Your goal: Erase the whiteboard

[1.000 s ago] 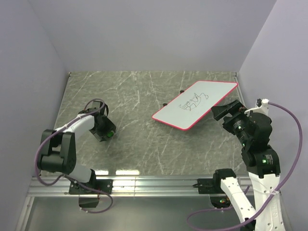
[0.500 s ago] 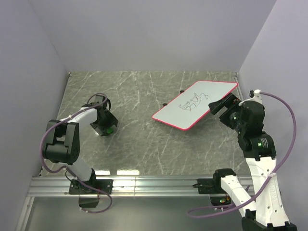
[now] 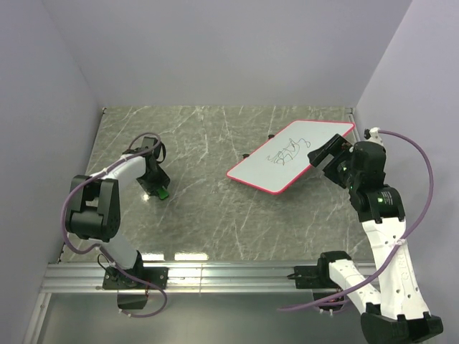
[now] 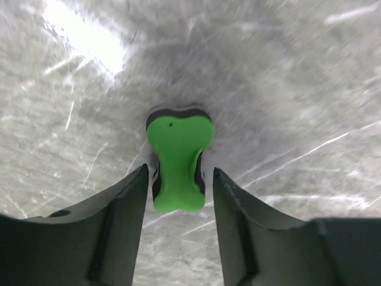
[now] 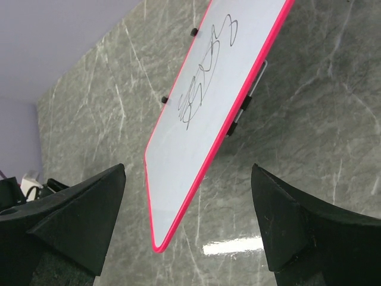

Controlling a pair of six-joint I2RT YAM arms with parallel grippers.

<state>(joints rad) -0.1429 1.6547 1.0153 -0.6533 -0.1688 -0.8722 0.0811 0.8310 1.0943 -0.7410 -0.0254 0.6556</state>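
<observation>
Left wrist | left fingers [image 4: 122, 205] flank green block [image 4: 178, 161] | right fingers [image 5: 71, 214] near whiteboard [image 5: 190, 143] rim

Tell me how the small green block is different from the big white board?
The small green bone-shaped block is far smaller than the flat rectangular white board with a red-pink rim. The block's top is plain green; the board carries black scribbles. The block lies on the left, the board on the right. Both sit on the grey marbled table.
</observation>
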